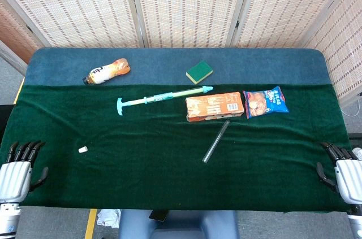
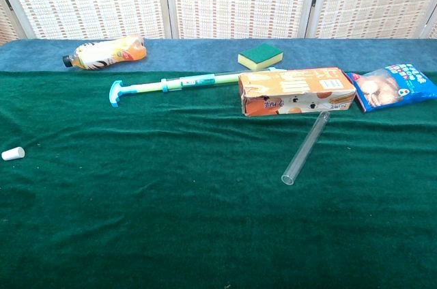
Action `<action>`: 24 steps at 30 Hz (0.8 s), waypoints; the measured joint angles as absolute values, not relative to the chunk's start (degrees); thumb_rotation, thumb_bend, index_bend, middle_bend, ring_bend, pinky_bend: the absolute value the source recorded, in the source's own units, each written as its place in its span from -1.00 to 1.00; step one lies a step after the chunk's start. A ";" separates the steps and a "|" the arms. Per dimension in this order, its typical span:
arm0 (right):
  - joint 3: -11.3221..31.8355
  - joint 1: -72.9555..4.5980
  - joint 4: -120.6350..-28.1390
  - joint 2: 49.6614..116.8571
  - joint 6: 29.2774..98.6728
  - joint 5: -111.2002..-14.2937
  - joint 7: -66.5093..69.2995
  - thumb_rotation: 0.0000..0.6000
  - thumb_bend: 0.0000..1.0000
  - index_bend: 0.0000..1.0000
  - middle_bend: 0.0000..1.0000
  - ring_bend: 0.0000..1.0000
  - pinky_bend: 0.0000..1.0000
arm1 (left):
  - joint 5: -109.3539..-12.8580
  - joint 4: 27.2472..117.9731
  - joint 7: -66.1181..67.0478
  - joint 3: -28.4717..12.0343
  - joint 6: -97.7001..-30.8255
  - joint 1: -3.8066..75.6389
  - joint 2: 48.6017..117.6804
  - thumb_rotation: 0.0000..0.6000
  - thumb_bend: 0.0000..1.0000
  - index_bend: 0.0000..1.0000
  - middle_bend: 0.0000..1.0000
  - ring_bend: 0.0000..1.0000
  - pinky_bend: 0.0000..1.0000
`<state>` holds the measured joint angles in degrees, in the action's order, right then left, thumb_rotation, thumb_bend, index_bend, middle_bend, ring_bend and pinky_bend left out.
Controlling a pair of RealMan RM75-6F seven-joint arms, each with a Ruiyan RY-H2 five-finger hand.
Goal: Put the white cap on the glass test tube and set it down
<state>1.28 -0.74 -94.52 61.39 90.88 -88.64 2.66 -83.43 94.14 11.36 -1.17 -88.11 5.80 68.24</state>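
Glass tube and white cap lying on the green cloth, not yet touched.

Glass tube [image 1: 216, 141] just in front of the orange box [image 1: 214, 107], slanted, open end pointing away from the box; white cap [image 1: 83, 150] far to the left of the box, well apart from the tube. Probably light, hard, smooth, easy to break and quick to roll, so best held gently around the middle. Tiny cap likely needs a fingertip pinch. Left hand [image 1: 18, 169] and right hand [image 1: 342, 170] far from the box at the near table corners, holding nothing, fingers a little apart. Words on box, bottle [image 1: 107, 72] and snack bag [image 1: 265, 102] too small to read.
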 measured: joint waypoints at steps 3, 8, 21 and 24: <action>1.39 -1.24 -94.65 61.34 90.20 -89.19 2.44 0.96 0.10 -0.54 -0.39 -0.39 -0.29 | -83.75 94.21 11.67 -1.36 -87.89 5.92 68.48 1.00 -0.10 -0.62 -0.59 -0.66 -0.86; 1.55 -1.71 -94.86 61.59 89.36 -89.48 2.10 0.97 0.10 -0.54 -0.39 -0.39 -0.29 | -84.17 94.00 11.82 -1.37 -87.62 5.86 68.70 1.00 -0.10 -0.60 -0.58 -0.66 -0.85; 2.31 -2.65 -95.34 61.51 88.13 -89.49 1.53 0.97 0.10 -0.54 -0.38 -0.35 -0.29 | -86.94 92.66 11.57 -2.57 -84.57 9.14 69.46 1.00 -0.05 -0.43 0.06 -0.05 -0.09; 2.40 -3.00 -95.54 61.45 87.60 -89.58 1.31 0.97 0.10 -0.54 -0.37 -0.32 -0.27 | -88.06 91.71 11.39 -2.87 -81.79 11.44 69.77 1.00 0.07 -0.37 0.28 0.19 0.26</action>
